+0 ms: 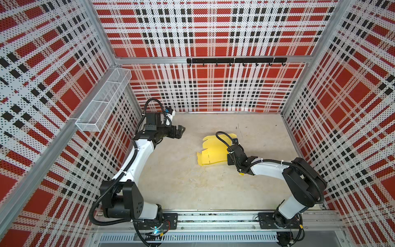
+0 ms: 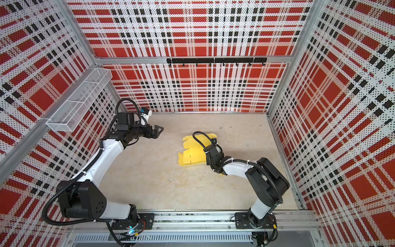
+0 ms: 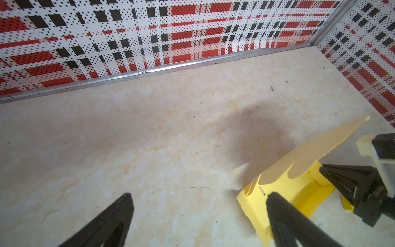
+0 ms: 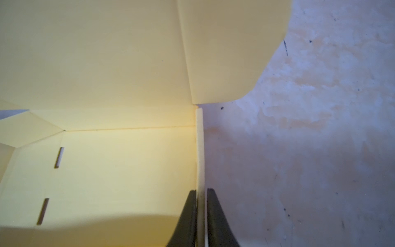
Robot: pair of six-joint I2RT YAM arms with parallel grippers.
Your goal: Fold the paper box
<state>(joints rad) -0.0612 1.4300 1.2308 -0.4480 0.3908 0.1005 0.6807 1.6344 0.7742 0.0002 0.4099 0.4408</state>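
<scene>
The paper box lies on the table near its middle, a little toward twelve o'clock. The right gripper pinches the box's three o'clock edge. The left gripper hangs at ten o'clock, well apart from the box. Farther out at ten o'clock hangs a basket. At twelve o'clock, behind and above the table, runs a hook rail.

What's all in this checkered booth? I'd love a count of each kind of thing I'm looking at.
Yellow paper box: 1
Robot arms: 2 (left arm, right arm)
White wire basket on the side wall: 1
Black hook rail on the back wall: 1
Total: 5
</scene>
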